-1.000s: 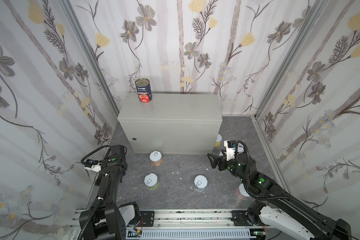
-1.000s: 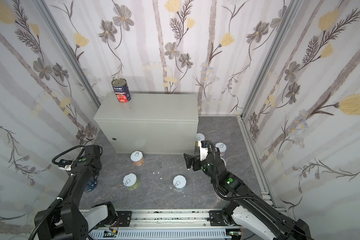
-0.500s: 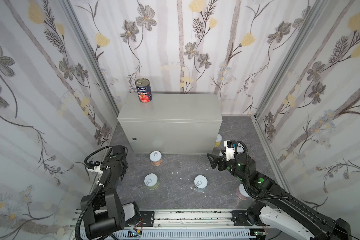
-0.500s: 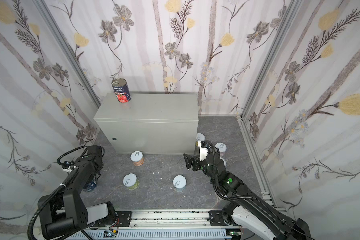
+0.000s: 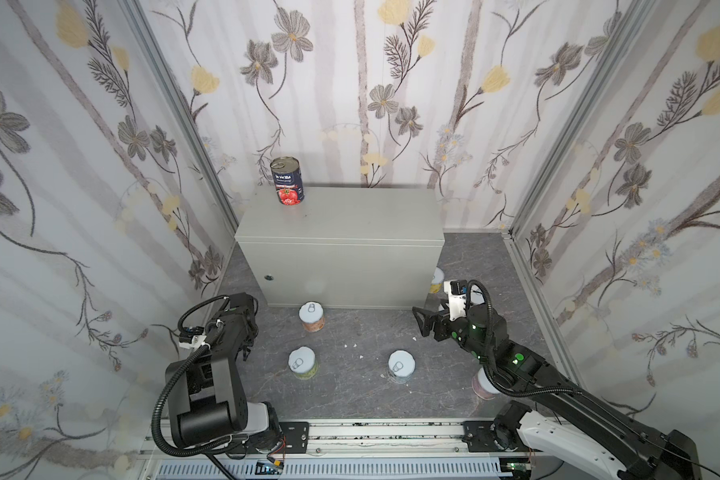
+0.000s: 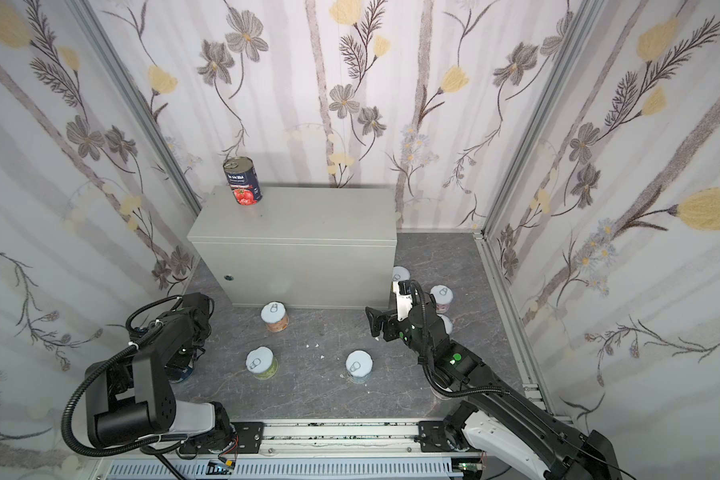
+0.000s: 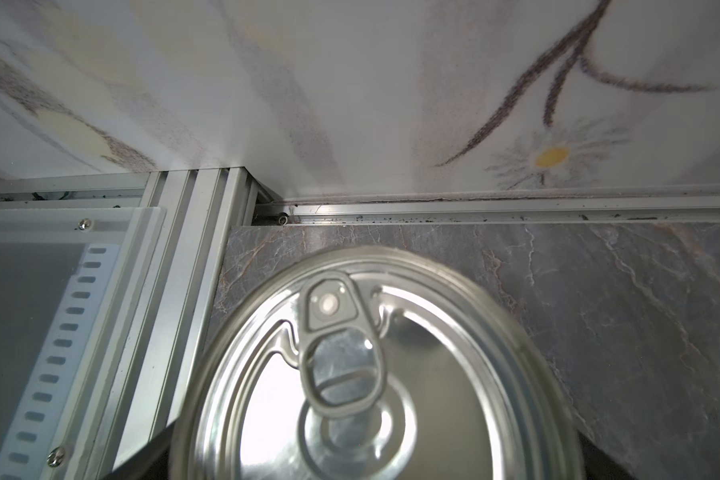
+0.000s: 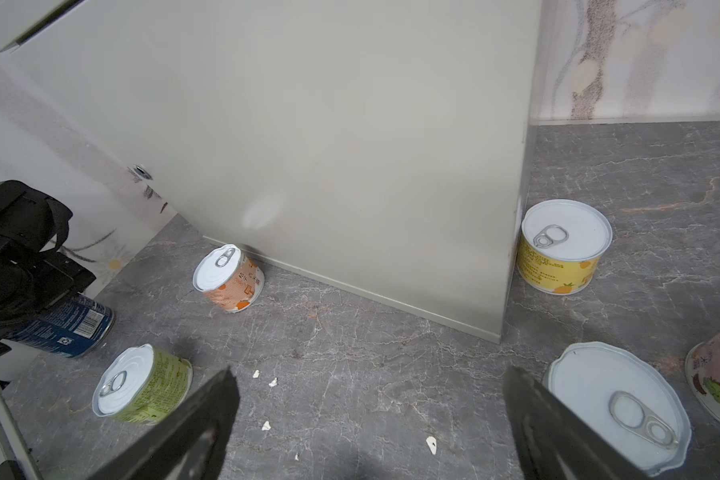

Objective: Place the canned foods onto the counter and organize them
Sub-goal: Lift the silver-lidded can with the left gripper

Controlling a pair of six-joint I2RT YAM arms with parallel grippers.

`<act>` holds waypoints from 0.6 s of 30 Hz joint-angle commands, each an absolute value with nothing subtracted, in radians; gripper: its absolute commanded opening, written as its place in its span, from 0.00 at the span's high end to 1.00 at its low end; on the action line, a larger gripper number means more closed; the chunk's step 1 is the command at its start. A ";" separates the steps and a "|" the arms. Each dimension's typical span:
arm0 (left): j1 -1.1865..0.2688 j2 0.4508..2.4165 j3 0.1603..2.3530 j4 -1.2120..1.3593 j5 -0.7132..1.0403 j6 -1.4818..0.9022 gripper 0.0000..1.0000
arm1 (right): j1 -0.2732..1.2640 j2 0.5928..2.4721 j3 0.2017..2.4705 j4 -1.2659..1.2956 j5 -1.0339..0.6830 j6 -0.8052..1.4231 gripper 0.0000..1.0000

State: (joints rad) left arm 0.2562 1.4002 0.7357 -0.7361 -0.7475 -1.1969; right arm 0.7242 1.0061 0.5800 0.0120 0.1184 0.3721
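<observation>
The grey counter (image 5: 341, 249) stands at the far side of the stone floor (image 5: 358, 399), and so far just one tin is on it: a tall blue-labelled can (image 5: 287, 187), upright at its far left corner. Everything else is down on the floor. A second tall blue can (image 8: 71, 328) stands near the left wall, and the left gripper (image 5: 244, 340) hangs tilted over it with its jaws spread wide to either side of the shiny lid. I cannot tell whether they touch the tin. An orange short can (image 5: 312, 316) sits just in front of the counter. Nearer the rail are a green short can (image 5: 303, 363) and, to its right, a bluish short can (image 5: 400, 366), well apart from each other. A yellow short can (image 8: 560, 249) is tucked against the counter's near right corner, with a pink short can (image 6: 442, 297) to its right. The right gripper (image 8: 371, 432) hovers high over bare floor in front of the counter's right end, its jaws wide apart and empty, with a white-lidded can (image 8: 616, 407) just beside one finger.
</observation>
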 commanded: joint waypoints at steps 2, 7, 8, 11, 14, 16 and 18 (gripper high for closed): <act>0.262 1.415 0.747 -0.745 -0.780 -1.246 0.00 | 0.724 1.014 0.579 0.060 0.126 0.360 0.00; 0.266 1.428 0.749 -0.744 -0.790 -1.261 0.07 | 0.724 1.022 0.585 0.069 0.116 0.362 0.00; 0.267 1.432 0.750 -0.744 -0.792 -1.262 0.08 | 0.724 1.024 0.589 0.070 0.116 0.360 0.00; 0.268 1.443 0.757 -0.745 -0.794 -1.259 0.14 | 0.723 1.029 0.591 0.077 0.117 0.357 0.00; 0.267 1.442 0.761 -0.746 -0.806 -1.252 0.20 | 0.723 1.034 0.593 0.079 0.115 0.356 0.00; 0.268 1.436 0.761 -0.746 -0.816 -1.246 0.21 | 0.723 1.035 0.591 0.085 0.115 0.354 0.00; 0.270 1.434 0.762 -0.746 -0.822 -1.240 0.14 | 0.723 1.034 0.584 0.092 0.115 0.354 0.00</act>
